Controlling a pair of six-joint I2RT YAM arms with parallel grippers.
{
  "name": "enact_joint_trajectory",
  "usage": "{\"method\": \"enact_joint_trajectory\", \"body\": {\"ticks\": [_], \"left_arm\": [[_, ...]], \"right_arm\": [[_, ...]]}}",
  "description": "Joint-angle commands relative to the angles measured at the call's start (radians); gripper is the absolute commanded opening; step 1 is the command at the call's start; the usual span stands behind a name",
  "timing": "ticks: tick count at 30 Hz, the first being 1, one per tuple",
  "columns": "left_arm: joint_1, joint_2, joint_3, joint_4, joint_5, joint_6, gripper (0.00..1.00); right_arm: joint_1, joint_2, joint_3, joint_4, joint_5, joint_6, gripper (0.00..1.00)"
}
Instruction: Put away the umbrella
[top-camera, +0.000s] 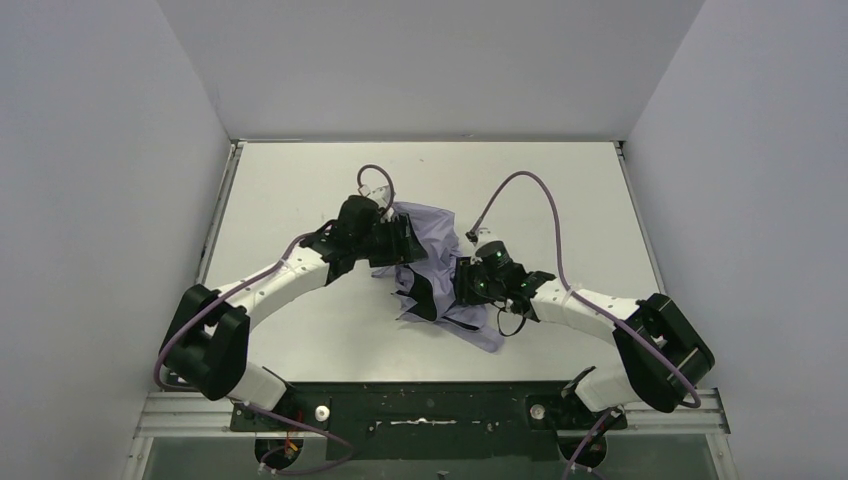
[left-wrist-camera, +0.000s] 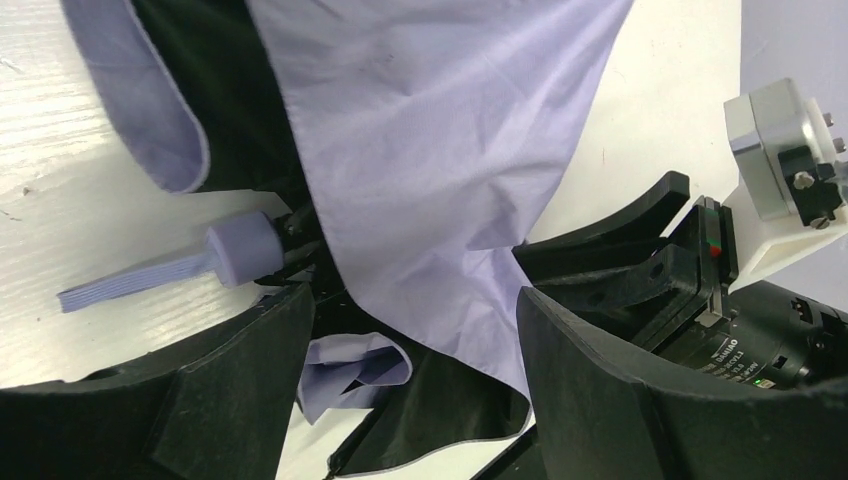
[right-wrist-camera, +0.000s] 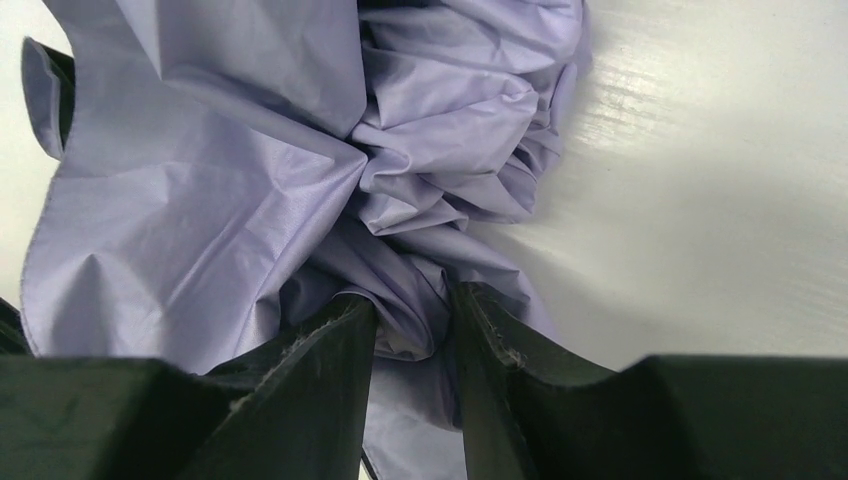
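Left gripper, near the middle of the table: jaws spread wide astride a hanging fold of the umbrella, not pinching it. Its lavender handle lies on the table. The umbrella lies crumpled between both grippers. Right gripper: jaws clamped on the bunched canopy.

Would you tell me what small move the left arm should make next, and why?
Probably close the left fingers on the canopy: they stand open astride its loose fabric, while the right fingers pinch a bunched fold, so both could then gather it.
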Motion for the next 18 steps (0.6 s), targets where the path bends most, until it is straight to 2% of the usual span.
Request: {"method": "enact_joint_trajectory", "body": {"ticks": [1,10,18], "left_arm": [[-0.027,-0.031,0.001,0.049,-0.058,-0.007,0.72],[-0.04,-0.013,-0.022,0.096,-0.113,-0.009,0.68],[-0.04,0.038,-0.021,0.227,-0.075,-0.034,0.6]], "right_arm": [[0.009,-0.007,-0.006,0.083,0.04,0.039,0.34],[0.01,0.0,0.002,0.081,0.03,0.044,0.33],[0.01,-0.011,0.0,0.068,0.031,0.044,0.33]]}}
